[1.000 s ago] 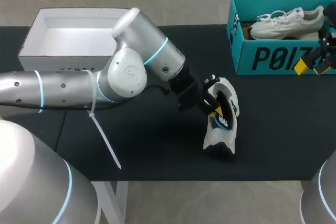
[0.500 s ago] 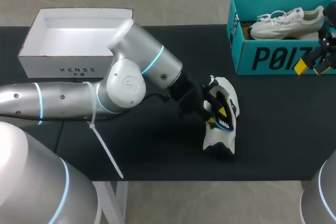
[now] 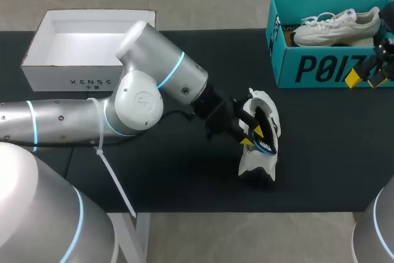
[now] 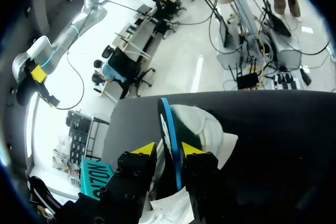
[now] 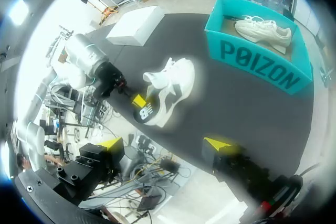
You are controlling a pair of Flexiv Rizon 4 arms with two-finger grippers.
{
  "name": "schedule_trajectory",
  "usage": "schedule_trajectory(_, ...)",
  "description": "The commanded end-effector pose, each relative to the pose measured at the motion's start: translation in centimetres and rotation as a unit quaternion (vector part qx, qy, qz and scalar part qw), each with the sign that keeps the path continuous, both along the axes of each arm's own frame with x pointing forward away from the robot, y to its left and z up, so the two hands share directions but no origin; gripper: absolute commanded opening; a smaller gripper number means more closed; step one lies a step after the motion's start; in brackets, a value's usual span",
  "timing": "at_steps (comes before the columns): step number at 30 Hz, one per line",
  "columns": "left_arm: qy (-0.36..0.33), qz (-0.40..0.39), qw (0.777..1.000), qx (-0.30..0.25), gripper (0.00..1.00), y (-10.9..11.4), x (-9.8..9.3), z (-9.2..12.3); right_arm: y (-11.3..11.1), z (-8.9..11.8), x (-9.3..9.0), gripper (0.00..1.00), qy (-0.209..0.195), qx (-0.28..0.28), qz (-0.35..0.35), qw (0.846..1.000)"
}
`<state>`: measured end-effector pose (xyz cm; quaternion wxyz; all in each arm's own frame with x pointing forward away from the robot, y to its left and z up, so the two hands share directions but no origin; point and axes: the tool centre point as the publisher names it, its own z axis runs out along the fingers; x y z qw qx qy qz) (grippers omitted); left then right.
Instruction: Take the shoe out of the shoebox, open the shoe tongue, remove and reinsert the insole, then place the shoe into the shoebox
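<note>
1. The black worktop (image 3: 184, 177) carried the shoe (image 3: 257, 163) near its middle, well apart from the teal shoebox (image 3: 320, 66).
2. The left tool (image 4: 168, 149) was clamped on the insole (image 4: 169, 129), which stood on edge in the shoe's mouth, apparently for removal or reinsertion.
3. The right tool (image 5: 165, 142) hung spread and empty by the shoebox, probably waiting.

Head camera looks down from behind; all three views share the shoe (image 3: 253, 163).

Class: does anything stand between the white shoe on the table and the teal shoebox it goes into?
Nothing visible lies on the black tabletop between the white shoe and the teal shoebox, though that box already holds another white sneaker. The left gripper clamps its black insole.
</note>
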<state>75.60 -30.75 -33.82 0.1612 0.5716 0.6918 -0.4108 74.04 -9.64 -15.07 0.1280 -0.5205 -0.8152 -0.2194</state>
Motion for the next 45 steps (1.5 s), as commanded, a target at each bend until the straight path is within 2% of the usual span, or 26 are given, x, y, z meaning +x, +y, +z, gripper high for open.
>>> schedule_trajectory(1, 0.009, -0.007, 1.0, 0.002, 0.18, -1.2, 0.1, -1.1, 0.0, 0.0, 0.2, 1.0, 0.002, -0.001, 0.0, 1.0)
schedule_trajectory(3, 0.012, -0.009, 1.0, 0.003, 0.0, -1.2, 0.1, -1.3, 0.0, 0.0, 0.2, 1.0, 0.002, -0.001, 0.0, 1.0)
schedule_trajectory(8, 0.011, -0.026, 1.0, 0.012, 0.0, -1.0, 0.3, -1.6, 0.0, 0.0, 0.2, 1.0, 0.002, -0.001, 0.0, 1.0)
schedule_trajectory(15, -0.018, -0.04, 0.999, 0.032, 0.0, -0.1, 2.6, -1.6, 0.0, 0.0, 0.2, 1.0, 0.002, -0.001, 0.0, 1.0)
schedule_trajectory(20, -0.027, -0.043, 0.998, 0.03, 0.0, -0.8, 3.5, -1.8, 0.0, 0.0, 0.2, 1.0, 0.002, -0.001, 0.0, 1.0)
schedule_trajectory(23, -0.024, -0.054, 0.998, 0.03, 0.0, -1.4, 3.0, -2.6, 0.0, 0.0, 0.2, 1.0, 0.002, -0.001, 0.0, 1.0)
schedule_trajectory(27, -0.007, -0.066, 0.997, 0.033, 0.0, -1.8, 1.2, -3.6, 0.0, 0.0, 0.2, 1.0, 0.002, -0.001, 0.0, 1.0)
schedule_trajectory(33, 0.006, -0.064, 0.997, 0.049, 0.0, -0.8, -0.3, -3.6, 0.0, 0.0, 0.2, 1.0, 0.002, -0.001, 0.0, 1.0)
schedule_trajectory(34, 0.003, -0.059, 0.997, 0.052, 0.27, -0.5, -0.3, -3.3, 0.0, 0.0, 0.2, 1.0, 0.002, -0.001, 0.0, 1.0)
schedule_trajectory(35, 0.001, -0.052, 0.997, 0.053, 0.81, -0.2, -0.2, -3.1, 0.0, 0.0, 0.2, 1.0, 0.002, -0.001, 0.0, 1.0)
schedule_trajectory(36, -0.002, -0.051, 0.997, 0.054, 1.0, 0.1, -0.1, -2.8, 0.0, 0.0, 0.2, 1.0, 0.002, -0.001, 0.0, 1.0)
schedule_trajectory(45, -0.026, -0.041, 0.996, 0.069, 1.0, 2.1, 1.3, 1.5, 0.0, 0.0, 0.2, 1.0, 0.002, -0.001, 0.0, 1.0)
